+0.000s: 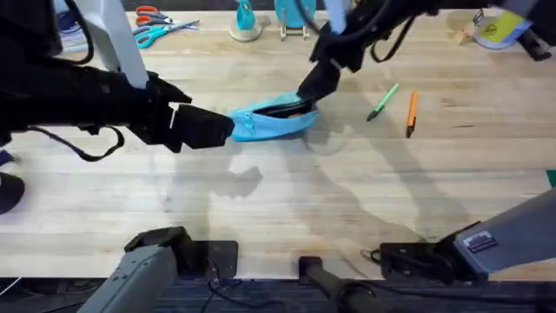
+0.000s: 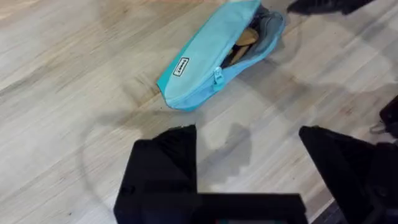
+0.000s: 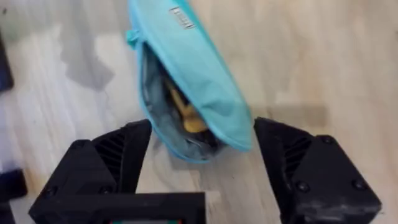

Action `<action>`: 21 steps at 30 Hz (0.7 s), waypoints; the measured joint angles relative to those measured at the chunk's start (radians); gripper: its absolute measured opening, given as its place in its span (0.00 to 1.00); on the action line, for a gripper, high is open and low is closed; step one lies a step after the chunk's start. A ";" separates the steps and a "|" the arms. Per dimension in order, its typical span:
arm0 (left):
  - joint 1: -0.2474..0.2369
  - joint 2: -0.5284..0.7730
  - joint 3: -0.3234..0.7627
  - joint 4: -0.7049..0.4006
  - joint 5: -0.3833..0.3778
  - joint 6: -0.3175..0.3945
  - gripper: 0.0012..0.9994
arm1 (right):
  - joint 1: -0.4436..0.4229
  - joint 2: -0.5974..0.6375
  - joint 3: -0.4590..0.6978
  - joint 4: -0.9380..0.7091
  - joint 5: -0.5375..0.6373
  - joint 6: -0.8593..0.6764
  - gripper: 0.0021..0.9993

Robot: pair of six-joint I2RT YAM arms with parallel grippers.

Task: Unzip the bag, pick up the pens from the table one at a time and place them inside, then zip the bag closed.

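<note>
Tabletop (image 1: 278, 209) pens (image 1: 382, 102) overhead; wrist views reveal bag (image 3: 186, 81) unzipped.

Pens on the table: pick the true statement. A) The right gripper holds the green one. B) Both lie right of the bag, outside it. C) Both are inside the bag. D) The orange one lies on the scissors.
B: the green pen and orange pen lie on the table, right of the bag, with no gripper touching them.

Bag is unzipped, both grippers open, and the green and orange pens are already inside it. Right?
Not quite. The bag is unzipped and both the left gripper and the right gripper are open, but the overhead view shows the green pen and the orange pen lying on the table, to the right of the bag, not inside it.
</note>
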 joint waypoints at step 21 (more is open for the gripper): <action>0.000 0.000 0.000 0.000 0.000 0.000 1.00 | -0.186 -0.036 0.000 -0.069 0.167 0.785 1.00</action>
